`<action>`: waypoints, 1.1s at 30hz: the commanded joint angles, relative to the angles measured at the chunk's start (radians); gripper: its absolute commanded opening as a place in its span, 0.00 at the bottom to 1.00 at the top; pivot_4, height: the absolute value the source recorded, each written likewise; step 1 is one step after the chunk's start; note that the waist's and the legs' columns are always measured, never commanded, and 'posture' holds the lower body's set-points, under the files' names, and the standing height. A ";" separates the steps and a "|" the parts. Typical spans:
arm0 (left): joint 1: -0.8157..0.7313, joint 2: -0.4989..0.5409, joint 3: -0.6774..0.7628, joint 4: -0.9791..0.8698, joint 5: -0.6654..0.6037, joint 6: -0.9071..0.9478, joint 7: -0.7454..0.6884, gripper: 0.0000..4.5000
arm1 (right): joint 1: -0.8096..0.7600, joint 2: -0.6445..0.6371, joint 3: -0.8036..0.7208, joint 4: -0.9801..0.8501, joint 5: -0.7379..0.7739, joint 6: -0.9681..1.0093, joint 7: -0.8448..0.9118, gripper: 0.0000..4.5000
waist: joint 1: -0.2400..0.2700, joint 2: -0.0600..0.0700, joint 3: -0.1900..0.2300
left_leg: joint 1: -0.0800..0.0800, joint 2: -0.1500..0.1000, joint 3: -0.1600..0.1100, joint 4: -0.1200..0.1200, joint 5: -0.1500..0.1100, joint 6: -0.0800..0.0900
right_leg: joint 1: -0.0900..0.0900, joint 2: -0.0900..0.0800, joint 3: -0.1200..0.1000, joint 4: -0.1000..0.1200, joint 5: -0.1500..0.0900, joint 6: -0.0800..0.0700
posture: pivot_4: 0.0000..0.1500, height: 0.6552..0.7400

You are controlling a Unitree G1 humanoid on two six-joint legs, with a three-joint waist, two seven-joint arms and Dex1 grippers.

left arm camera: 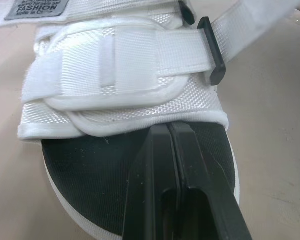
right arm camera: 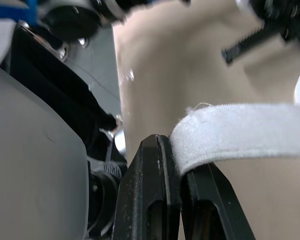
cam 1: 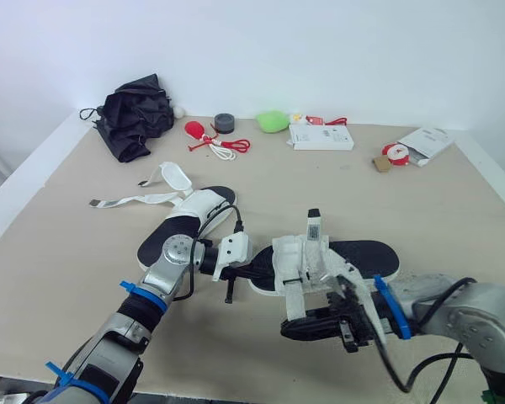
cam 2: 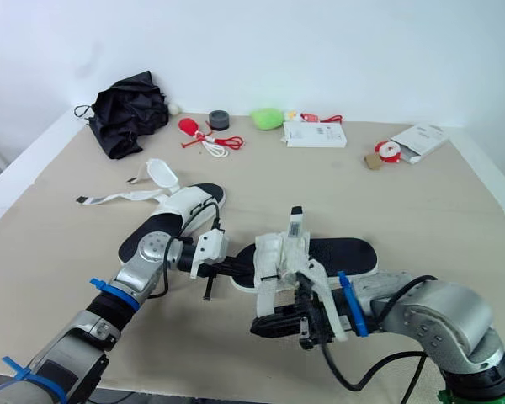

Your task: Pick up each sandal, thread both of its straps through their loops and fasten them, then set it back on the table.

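A black-soled sandal [cam 1: 366, 252] with white straps [left arm camera: 120, 60] lies at the middle front of the table. My left gripper [cam 1: 254, 271] is shut, its fingers [left arm camera: 167, 150] resting on the footbed at the toe end, just short of the unfastened front strap. My right gripper [right arm camera: 174, 146] is at the sandal's near side, shut on the free end of a white strap [right arm camera: 240, 127] that hangs off the sandal [cam 1: 293, 301]. The second sandal [cam 1: 192, 217] lies to the left, its long straps [cam 1: 126, 200] loose and spread on the table.
Along the back edge are a black folded umbrella [cam 1: 135, 114], a red item with cord [cam 1: 204, 135], a dark tape roll [cam 1: 225, 123], a green object [cam 1: 272, 121], a white box [cam 1: 320, 136] and a packet [cam 1: 425, 141]. The table's front edge runs close below both grippers.
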 commanded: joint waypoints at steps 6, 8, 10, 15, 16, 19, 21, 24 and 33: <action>0.055 0.027 -0.081 0.128 0.121 0.044 0.009 0.00 | -0.364 0.154 0.064 0.255 -0.055 -0.022 -0.119 0.01 | 0.000 0.003 0.002 | -0.004 0.000 0.000 0.000 0.001 0.001 | -0.004 0.002 0.000 0.000 0.005 -0.006 | 1.00 1.00; 0.054 0.025 -0.082 0.130 0.121 0.043 0.009 0.00 | -0.414 0.165 0.115 0.328 -0.122 -0.035 -0.122 0.01 | 0.002 0.003 0.002 | -0.010 0.000 0.000 0.001 0.003 0.001 | -0.008 0.002 -0.003 0.001 0.006 -0.007 | 1.00 1.00; 0.054 0.023 -0.082 0.130 0.121 0.042 0.009 0.00 | -0.454 0.171 0.160 0.394 -0.178 -0.047 -0.112 0.01 | 0.001 0.003 0.002 | -0.011 0.000 0.000 0.001 0.004 0.001 | -0.009 0.001 -0.003 0.001 0.009 -0.003 | 1.00 1.00; 0.056 0.026 -0.082 0.126 0.120 0.043 0.012 0.00 | -0.493 0.173 0.223 0.501 -0.266 -0.045 -0.091 0.01 | 0.000 0.004 0.002 | -0.011 0.000 0.000 0.002 0.005 0.003 | -0.009 0.001 -0.003 0.001 0.009 -0.007 | 1.00 1.00; 0.060 0.029 -0.081 0.121 0.119 0.045 0.014 0.00 | -0.512 0.170 0.266 0.567 -0.314 -0.039 -0.096 0.01 | -0.002 0.004 0.002 | -0.011 0.000 0.000 0.002 0.005 0.003 | -0.009 0.002 -0.004 0.001 0.009 -0.008 | 1.00 1.00; 0.066 0.034 -0.081 0.112 0.118 0.048 0.018 0.00 | -0.557 0.187 0.337 0.703 -0.400 0.000 -0.125 0.23 | -0.003 0.005 0.002 | -0.011 0.000 0.000 0.002 0.007 0.005 | -0.010 0.002 -0.003 0.001 0.011 -0.009 | 1.00 1.00; 0.068 0.036 -0.082 0.107 0.117 0.050 0.019 0.00 | -0.573 0.195 0.379 0.744 -0.447 0.005 -0.125 0.43 | -0.003 0.006 0.001 | -0.011 0.000 0.000 0.002 0.007 0.006 | -0.010 0.002 -0.003 0.001 0.012 -0.010 | 1.00 1.00; 0.068 0.037 -0.082 0.105 0.116 0.051 0.020 0.00 | -0.582 0.199 0.403 0.763 -0.475 0.003 -0.112 0.71 | -0.002 0.006 0.000 | -0.010 0.001 0.000 0.002 0.007 0.006 | -0.009 0.002 -0.004 0.001 0.012 -0.010 | 1.00 1.00; 0.078 0.038 -0.089 0.098 0.109 0.056 0.029 0.00 | -0.693 0.248 0.366 0.952 -0.557 -0.108 -0.092 0.99 | -0.001 0.004 -0.003 | -0.010 0.001 -0.001 0.002 0.007 0.006 | -0.008 0.001 -0.005 0.001 0.013 -0.010 | 1.00 1.00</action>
